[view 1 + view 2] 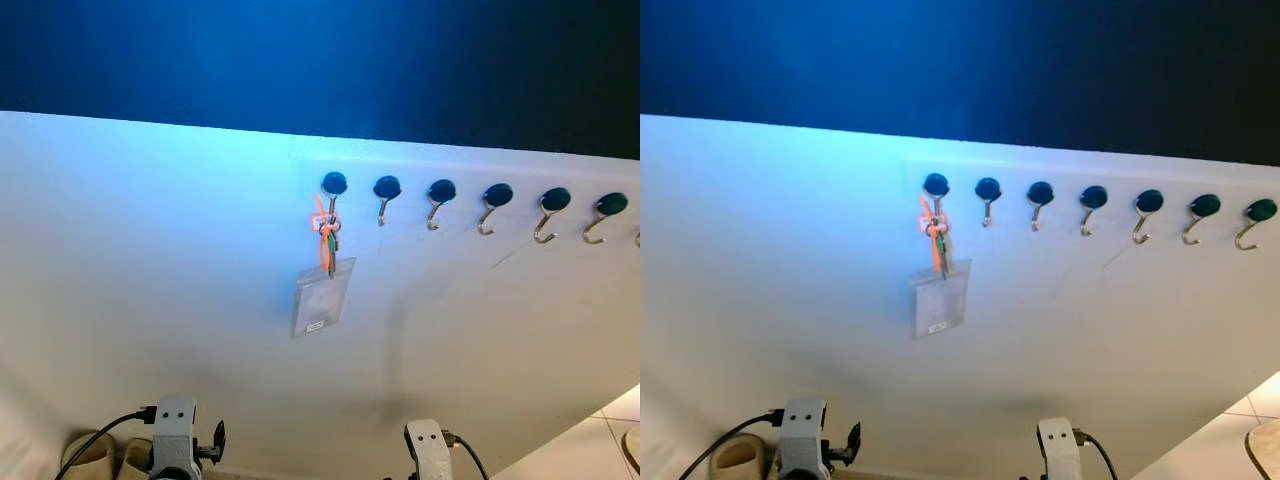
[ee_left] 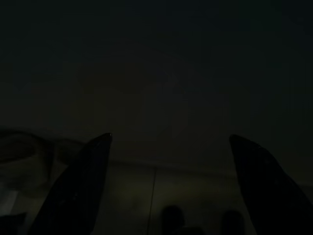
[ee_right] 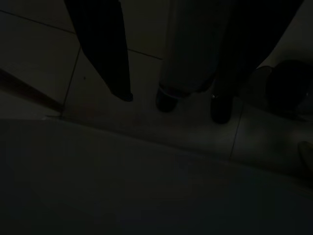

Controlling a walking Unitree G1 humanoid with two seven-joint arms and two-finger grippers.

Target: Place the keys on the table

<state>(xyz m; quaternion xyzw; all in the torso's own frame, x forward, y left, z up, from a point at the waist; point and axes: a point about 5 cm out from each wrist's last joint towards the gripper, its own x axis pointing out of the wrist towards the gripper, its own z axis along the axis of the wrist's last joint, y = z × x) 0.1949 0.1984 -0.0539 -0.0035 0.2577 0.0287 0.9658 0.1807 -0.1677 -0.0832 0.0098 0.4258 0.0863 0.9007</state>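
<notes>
While keys [image 1: 328, 238] hang on leftmost hook [image 1: 333, 186], bare wall around, left end effector [image 2: 168, 142] gaping empty, right unclear.

Matt white wall [image 1: 150, 260]; shiny metal hooks [image 1: 487, 222]; keys [image 1: 328, 240] with clear glossy plastic sleeve [image 1: 322, 296].

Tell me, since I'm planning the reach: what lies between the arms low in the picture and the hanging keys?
In the left eye view, only bare white wall separates them from the keys, which hang with a clear badge holder from the leftmost hook.
</notes>
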